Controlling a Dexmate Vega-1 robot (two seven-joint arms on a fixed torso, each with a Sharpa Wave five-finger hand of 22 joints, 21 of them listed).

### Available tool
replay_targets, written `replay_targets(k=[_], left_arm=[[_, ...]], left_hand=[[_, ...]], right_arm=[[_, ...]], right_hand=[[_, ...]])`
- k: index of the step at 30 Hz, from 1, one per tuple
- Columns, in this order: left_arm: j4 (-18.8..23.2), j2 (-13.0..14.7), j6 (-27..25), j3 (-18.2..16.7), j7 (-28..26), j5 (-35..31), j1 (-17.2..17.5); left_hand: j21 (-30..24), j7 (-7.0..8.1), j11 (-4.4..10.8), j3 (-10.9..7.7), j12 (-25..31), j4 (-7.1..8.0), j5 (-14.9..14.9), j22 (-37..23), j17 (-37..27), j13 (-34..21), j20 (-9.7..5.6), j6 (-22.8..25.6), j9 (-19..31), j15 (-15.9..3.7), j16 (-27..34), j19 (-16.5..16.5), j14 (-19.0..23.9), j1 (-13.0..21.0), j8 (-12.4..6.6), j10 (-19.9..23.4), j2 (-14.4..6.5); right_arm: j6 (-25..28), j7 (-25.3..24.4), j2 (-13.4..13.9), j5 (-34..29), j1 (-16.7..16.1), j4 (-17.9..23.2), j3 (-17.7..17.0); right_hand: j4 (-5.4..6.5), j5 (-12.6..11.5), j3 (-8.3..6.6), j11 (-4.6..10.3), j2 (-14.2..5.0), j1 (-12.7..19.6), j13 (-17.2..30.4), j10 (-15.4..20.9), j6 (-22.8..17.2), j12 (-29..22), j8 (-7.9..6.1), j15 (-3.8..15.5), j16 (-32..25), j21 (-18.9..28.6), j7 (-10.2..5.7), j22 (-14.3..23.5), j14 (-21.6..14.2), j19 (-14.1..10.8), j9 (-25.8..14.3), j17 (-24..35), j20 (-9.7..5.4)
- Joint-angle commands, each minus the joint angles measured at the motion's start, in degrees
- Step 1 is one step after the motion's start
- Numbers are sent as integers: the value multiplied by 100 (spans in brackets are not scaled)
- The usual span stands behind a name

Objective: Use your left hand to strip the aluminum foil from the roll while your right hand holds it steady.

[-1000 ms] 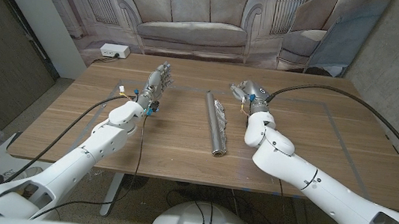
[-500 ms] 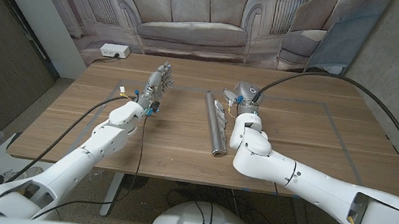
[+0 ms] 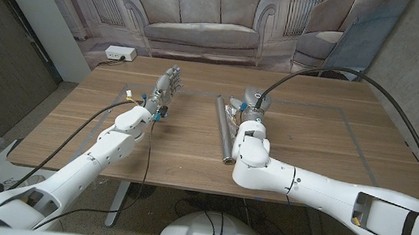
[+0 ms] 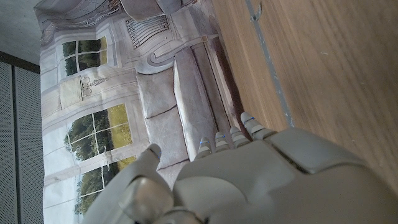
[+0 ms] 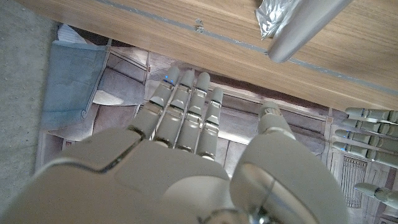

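The aluminum foil roll lies lengthwise in the middle of the wooden table, with a crinkled loose flap on its right side near the far end. My right hand hovers just right of that far end, fingers straight and apart, holding nothing. In the right wrist view its fingers reach past the roll's end without touching it. My left hand stands well left of the roll, fingers extended and empty; the left wrist view shows it over bare wood.
A white power strip sits at the table's far left corner. A printed sofa backdrop hangs behind the far edge. Cables trail from both forearms. Bare wood lies on both sides of the roll.
My right arm has swung left, bringing its hand slightly closer to the roll's far end. The left arm and the roll have not moved.
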State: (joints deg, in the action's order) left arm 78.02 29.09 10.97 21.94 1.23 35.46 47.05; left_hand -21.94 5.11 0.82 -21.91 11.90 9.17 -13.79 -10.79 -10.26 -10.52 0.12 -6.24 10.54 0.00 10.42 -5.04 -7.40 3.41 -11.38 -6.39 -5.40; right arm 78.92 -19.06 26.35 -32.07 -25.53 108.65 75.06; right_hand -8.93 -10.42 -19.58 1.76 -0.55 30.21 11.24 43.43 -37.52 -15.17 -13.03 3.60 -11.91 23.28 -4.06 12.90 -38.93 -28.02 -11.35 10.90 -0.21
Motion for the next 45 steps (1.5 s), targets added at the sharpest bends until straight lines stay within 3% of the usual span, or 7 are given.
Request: replay_targets(k=[1,7,15,20,30,40,45], left_arm=[[-31,-16,-39,9,24,3,-26],[-27,-9,-55,13,0,-16,-20],[-31,-5,-64,17,41,-1,-29],[-7,-7,-71,12,-1,-10,-15],[6,3,-92,8,-3,0,-1],[-38,-18,-96,15,33,21,-28],[-109,-48,-68,33,66,7,-74]], left_hand=[[3,14,4,22,-6,4,-15,-29,-14,-27,0,18,30,-27,29,3,-1,-27,-2,2,-181],[8,15,6,22,-8,3,-15,-29,-14,-27,-4,22,30,-33,28,3,-3,-25,-1,1,-182],[16,-3,-3,20,-11,4,-15,-30,-14,-28,2,23,31,-31,28,3,-4,-21,3,-1,-191],[19,-5,-9,17,-14,5,-16,-30,-14,-28,6,22,31,-31,26,4,-11,-19,5,-6,-197],[28,-26,-20,5,-18,14,-19,-32,-14,-28,14,12,33,-26,26,15,-16,-15,13,-10,-228],[38,-17,-23,2,-24,16,-19,-34,-14,-29,3,18,33,-35,24,12,-25,-12,12,-22,-234],[43,-18,-17,2,-25,17,-18,-34,-14,-29,-4,18,34,-32,23,13,-29,-12,13,-25,-234]], right_arm=[[107,52,-198,-28,240,-288,402],[74,-286,-245,348,348,-373,551],[107,-370,-403,444,388,-592,673],[107,-384,-491,436,381,-708,732],[107,308,-673,-48,321,-1003,748],[107,-247,-704,616,409,-1086,818],[107,-365,-799,725,419,-1247,870]], right_hand=[[27,-76,78,31,132,1,53,179,-133,-84,-74,492,-69,61,-49,40,-152,5,-37,51,-63],[66,-166,209,46,209,33,153,476,-303,-241,-162,627,-253,158,-92,124,-461,10,-99,198,-95],[-27,-248,282,165,347,266,233,536,-375,-298,-226,691,-279,210,-154,194,-423,92,-148,289,-135],[-15,-298,359,249,470,295,289,535,-379,-324,-254,730,-281,235,-228,233,-424,158,-179,328,-158],[37,-442,505,306,629,362,454,360,-206,-374,-252,719,-195,262,-256,295,-162,339,-265,464,-147],[128,-576,679,430,665,349,748,259,-44,-581,-291,782,-316,310,-252,332,-266,415,-401,708,-111],[113,-635,762,505,691,439,928,252,-147,-728,-412,795,-389,321,-259,340,-300,457,-498,850,-109]])
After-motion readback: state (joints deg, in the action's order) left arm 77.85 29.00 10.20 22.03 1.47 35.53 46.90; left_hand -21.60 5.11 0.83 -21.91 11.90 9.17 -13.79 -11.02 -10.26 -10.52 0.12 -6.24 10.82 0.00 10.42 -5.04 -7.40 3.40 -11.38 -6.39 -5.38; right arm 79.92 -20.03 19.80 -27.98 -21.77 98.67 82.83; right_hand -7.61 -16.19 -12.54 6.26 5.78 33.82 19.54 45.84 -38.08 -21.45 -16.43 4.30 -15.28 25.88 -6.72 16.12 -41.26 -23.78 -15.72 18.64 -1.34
